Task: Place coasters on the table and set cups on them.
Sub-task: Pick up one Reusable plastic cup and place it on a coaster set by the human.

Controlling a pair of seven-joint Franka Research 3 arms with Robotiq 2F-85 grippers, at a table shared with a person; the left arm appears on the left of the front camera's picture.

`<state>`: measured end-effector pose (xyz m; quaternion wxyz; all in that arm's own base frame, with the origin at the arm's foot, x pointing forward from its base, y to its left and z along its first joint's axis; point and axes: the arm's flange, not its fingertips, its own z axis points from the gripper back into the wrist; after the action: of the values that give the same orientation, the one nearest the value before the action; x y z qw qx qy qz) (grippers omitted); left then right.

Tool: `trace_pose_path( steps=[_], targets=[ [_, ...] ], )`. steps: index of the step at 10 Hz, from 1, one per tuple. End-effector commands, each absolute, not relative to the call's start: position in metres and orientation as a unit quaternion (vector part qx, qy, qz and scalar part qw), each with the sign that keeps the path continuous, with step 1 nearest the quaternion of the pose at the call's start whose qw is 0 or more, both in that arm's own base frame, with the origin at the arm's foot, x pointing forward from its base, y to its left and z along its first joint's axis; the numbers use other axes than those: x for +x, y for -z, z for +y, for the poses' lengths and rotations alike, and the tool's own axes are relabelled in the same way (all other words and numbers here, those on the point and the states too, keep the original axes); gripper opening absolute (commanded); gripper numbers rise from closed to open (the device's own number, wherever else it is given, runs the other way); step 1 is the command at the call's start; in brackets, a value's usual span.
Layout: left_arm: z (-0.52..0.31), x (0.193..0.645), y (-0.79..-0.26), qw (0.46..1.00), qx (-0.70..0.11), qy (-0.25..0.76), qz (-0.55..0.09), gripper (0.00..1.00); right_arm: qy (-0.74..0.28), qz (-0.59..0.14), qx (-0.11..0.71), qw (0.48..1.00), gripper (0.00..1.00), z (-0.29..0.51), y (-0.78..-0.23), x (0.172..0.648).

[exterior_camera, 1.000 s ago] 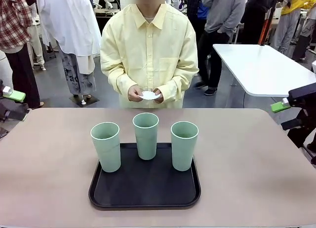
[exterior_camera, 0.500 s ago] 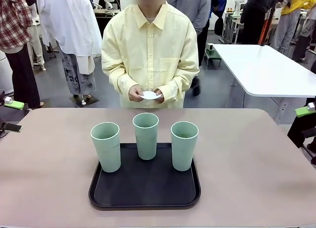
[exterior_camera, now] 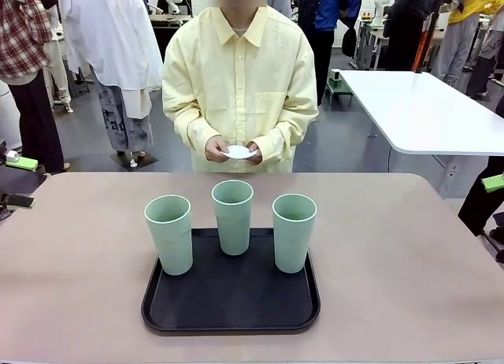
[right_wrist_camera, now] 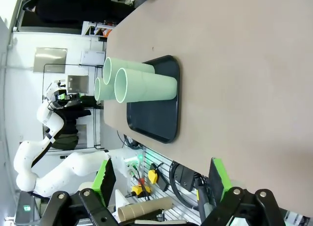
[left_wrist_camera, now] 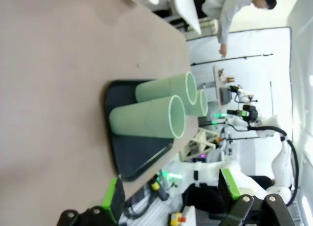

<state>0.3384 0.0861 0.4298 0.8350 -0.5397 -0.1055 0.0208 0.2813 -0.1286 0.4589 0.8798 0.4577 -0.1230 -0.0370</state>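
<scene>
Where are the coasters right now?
Front view: the coasters are held in the person's hands just beyond the table's far edge, near the centre, straight behind the middle cup on the tray.

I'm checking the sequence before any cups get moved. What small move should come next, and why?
Probably the person's hands should lay a coaster on the bare table: none lies there yet, all three cups stand on the black tray, and the left gripper and right gripper are open, holding nothing.
</scene>
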Motion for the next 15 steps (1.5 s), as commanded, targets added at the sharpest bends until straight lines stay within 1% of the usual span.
trace_pose_path(
  steps=[1,15],
  targets=[
    [0.088,0.3412,-0.4268,0.831,-0.546,-0.021,-0.104,1.0,0.037,-0.127,0.46,0.878,1.0,-0.1309,-0.457,0.2832],
    [0.088,0.3412,-0.4268,0.831,-0.546,-0.021,-0.104,1.0,0.037,-0.127,0.46,0.878,1.0,-0.1309,-0.457,0.2832]
  ],
)
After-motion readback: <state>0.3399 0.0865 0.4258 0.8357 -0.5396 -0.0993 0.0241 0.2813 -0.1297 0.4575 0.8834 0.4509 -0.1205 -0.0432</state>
